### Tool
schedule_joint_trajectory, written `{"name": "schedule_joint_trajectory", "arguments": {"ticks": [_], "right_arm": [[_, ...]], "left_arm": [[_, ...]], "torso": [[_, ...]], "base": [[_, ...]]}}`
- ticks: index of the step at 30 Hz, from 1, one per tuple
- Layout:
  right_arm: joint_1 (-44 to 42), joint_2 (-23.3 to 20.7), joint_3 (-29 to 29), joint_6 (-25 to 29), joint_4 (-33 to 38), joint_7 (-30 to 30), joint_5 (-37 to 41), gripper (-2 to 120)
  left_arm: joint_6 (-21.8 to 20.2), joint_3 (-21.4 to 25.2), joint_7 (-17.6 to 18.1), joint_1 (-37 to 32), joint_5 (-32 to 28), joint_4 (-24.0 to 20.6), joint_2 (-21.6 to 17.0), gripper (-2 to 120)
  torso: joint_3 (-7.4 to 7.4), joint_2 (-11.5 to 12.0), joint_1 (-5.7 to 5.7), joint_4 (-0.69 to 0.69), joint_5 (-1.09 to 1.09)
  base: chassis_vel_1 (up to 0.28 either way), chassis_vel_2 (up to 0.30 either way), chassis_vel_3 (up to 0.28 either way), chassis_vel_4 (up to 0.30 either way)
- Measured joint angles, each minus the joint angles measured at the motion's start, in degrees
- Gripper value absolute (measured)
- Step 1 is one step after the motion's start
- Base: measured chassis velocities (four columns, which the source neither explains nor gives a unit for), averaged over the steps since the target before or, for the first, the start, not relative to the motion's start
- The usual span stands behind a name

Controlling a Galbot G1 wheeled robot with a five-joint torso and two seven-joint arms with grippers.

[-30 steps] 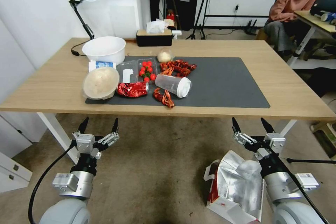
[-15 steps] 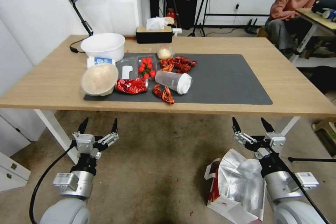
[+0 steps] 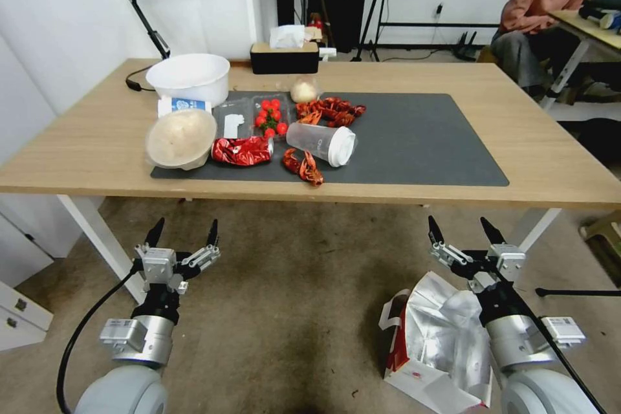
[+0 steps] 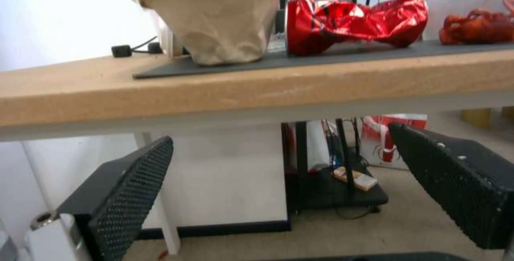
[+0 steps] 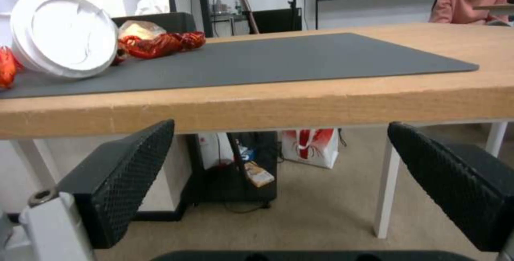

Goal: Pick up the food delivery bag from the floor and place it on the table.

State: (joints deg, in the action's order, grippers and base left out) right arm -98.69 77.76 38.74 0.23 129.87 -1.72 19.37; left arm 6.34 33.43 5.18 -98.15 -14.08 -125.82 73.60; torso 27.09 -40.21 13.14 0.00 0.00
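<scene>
From the head view, the food delivery bag [image 3: 440, 336] lies on the floor [image 3: 291, 310] on the robot's right, its silver foil lining crumpled open, with the right arm passing over it. The right gripper [image 3: 467, 231] hangs above the carpet just short of the near edge of the table [image 3: 517, 142], jaws spread wide and empty; the left gripper [image 3: 184, 231] does the same on the other side, also wide open with nothing in it. The left wrist view looks from below the table edge (a beige bowl [image 4: 214, 16] and a crumpled red can [image 4: 353, 22] sit above on the dark mat [image 4: 343, 54]). The right wrist view shows the mat, a tipped cup's white lid [image 5: 64, 34] and the open fingers [image 5: 128, 172]
</scene>
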Motion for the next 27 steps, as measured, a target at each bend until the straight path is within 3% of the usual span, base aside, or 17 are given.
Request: {"name": "schedule_joint_trajectory", "arguments": {"ticks": [27], "right_arm": [[-0.04,0.71,-0.02,0.01,0.33,-0.18,-0.06,100]], "left_arm": [[1.05,-0.37,-0.05,-0.01,0.74,0.62,0.65,100]], "torso": [[-3.95,6.49,-2.55,0.00,0.00]], "base": [[0.000,0.000,0.000,0.000]]}}
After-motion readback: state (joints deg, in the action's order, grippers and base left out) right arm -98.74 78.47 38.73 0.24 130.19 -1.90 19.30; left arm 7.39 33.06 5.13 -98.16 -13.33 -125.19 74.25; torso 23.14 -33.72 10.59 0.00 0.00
